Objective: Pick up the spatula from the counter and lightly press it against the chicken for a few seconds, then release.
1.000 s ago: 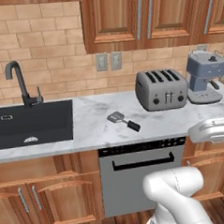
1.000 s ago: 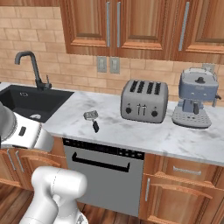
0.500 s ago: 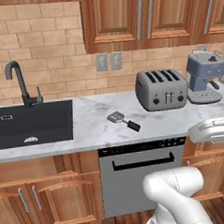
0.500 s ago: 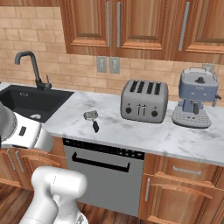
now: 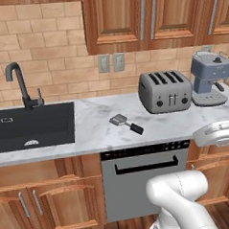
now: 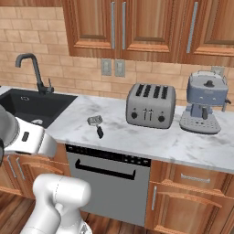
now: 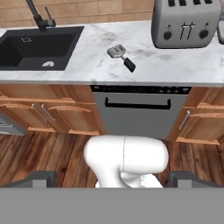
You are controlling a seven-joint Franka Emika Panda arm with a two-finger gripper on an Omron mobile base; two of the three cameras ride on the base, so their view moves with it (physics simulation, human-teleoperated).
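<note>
Nothing has shifted since a second ago: both base views match the earlier ones, and the small grey-bladed, black-handled spatula point(image 5: 126, 124) point(image 6: 96, 125) point(image 7: 122, 57) lies where it lay, flat on the white marble worktop point(image 5: 95, 129) point(image 6: 137, 139) point(image 7: 175, 63), between the black sink point(image 5: 31, 126) point(image 6: 32, 107) point(image 7: 37, 48) and the silver four-slot toaster point(image 5: 165, 91) point(image 6: 151, 105) point(image 7: 186, 22), nearer the front edge, its handle angled toward that edge, above the steel appliance door point(image 5: 144, 179) point(image 6: 105, 183) point(image 7: 135, 113). The gripper point(image 7: 112, 180) remains well back from the worktop, its jaws released and spread wide, with nothing gripped; its dark finger tips point(image 7: 40, 178) barely rise at the bottom of the hand view. There the top edge cuts off the toaster's upper part and the black curved faucet point(image 5: 18, 84) point(image 6: 34, 71) point(image 7: 37, 15). A pale speck on the sink floor point(image 5: 31, 142) point(image 7: 49, 64) is too small to identify. The blue-grey coffee machine point(image 5: 209, 78) point(image 6: 204, 108) stands beside the toaster toward the worktop's right end.
</note>
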